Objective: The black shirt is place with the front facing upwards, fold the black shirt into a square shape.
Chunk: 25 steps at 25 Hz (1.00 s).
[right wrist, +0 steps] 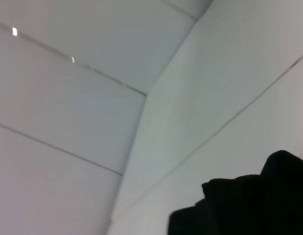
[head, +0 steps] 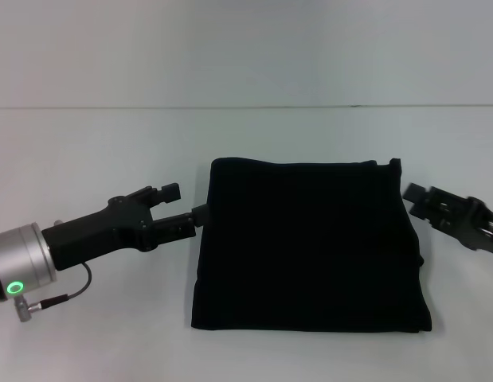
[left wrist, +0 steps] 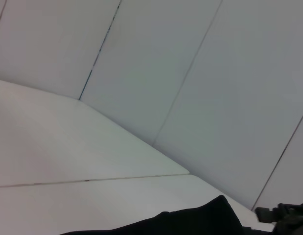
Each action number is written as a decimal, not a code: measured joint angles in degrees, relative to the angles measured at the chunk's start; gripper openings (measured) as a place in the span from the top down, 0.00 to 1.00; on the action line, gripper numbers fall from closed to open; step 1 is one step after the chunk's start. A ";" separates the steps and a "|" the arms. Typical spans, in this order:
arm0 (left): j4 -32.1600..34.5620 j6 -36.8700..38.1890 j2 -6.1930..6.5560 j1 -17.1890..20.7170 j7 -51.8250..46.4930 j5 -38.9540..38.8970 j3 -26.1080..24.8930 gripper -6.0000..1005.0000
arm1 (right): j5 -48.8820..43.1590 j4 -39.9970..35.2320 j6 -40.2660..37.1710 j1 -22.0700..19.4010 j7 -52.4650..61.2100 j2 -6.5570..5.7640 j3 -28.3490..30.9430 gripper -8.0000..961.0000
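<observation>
Two tools, left (head: 185,203) and right (head: 413,195), flanking the folded black shirt (head: 310,247).

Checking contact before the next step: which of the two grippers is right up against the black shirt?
The left gripper: its open jaws reach the black shirt at its left edge, near the far corner. The right gripper sits just clear of the right edge.

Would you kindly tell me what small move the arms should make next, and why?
Probably draw the left claw sideways off the black shirt. The shirt already lies folded in a rough square, the left claw is open at its left edge, and the right claw sits just off its right edge.
</observation>
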 joint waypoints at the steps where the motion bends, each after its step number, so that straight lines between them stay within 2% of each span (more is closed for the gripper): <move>1: 0.00 -0.34 0.00 -0.01 -0.01 -0.03 0.01 0.06 | -0.45 -0.12 1.00 0.71 -0.30 0.06 -0.40 0.40; 8: -0.01 -0.55 0.00 -0.22 -0.32 -0.21 -0.27 0.06 | -1.24 -0.50 6.27 3.22 -1.14 0.23 -2.58 0.39; 19: -0.01 -1.07 -0.01 -0.57 -0.32 -0.23 -1.23 0.06 | -1.28 -0.56 8.20 3.41 0.68 -0.51 -3.24 0.39; 25: 0.00 -1.13 0.00 -0.67 -0.32 -0.23 -1.26 0.06 | -0.90 -0.57 10.91 2.36 2.69 -0.86 -1.92 0.58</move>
